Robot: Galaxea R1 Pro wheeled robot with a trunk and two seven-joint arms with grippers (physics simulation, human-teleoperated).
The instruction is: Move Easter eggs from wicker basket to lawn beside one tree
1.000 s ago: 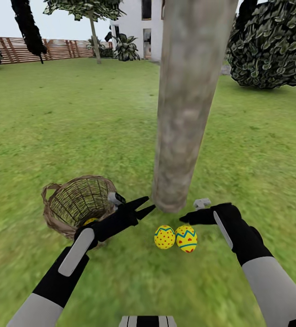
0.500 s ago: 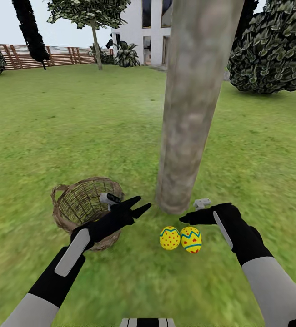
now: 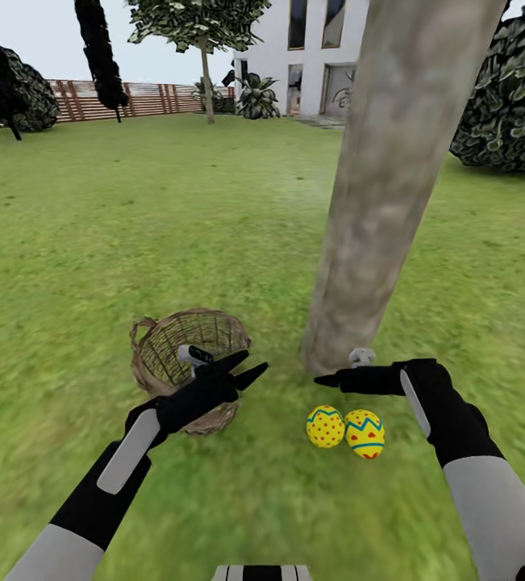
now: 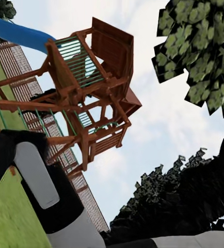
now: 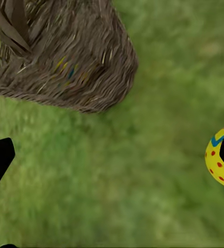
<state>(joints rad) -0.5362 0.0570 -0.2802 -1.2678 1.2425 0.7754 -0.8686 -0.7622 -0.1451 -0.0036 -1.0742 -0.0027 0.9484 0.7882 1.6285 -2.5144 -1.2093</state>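
From your head camera, your left gripper (image 3: 250, 367) hangs over the near rim of the wicker basket (image 3: 165, 343), fingers spread in a V with nothing between them. Your right gripper (image 3: 327, 379) points toward the left one, its fingers spread wide apart and empty as far as you can see. Two Easter eggs (image 3: 326, 426) (image 3: 364, 433) lie touching on the lawn (image 3: 133, 226) just below the right gripper, near the foot of the tree (image 3: 383, 194) beyond it.

Your left wrist camera looks up at a wooden play tower (image 4: 91, 93), sky and foliage.

Your right wrist camera shows the basket's woven wall ahead, faint yellow through the weave, and one egg (image 5: 221, 157) at the frame's edge.
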